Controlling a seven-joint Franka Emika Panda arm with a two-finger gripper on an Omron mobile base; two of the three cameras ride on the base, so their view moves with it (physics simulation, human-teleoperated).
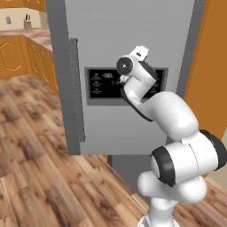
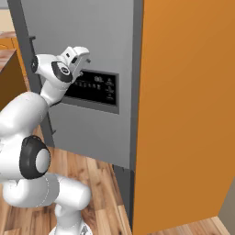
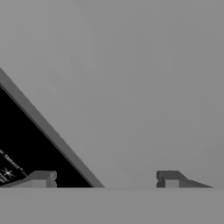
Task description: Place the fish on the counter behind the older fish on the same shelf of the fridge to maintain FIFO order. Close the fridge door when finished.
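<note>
Fridge door (image 1: 128,40) partly open – tool (image 3: 105,178) open, empty

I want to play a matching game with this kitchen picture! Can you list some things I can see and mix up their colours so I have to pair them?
Things:
1. fridge door
2. control panel
3. tall cabinet
4. floor

Colours:
A. orange
B. brown wood planks
C. grey
D. black with small white marks

Pairs: 1-C, 2-D, 3-A, 4-B
</note>
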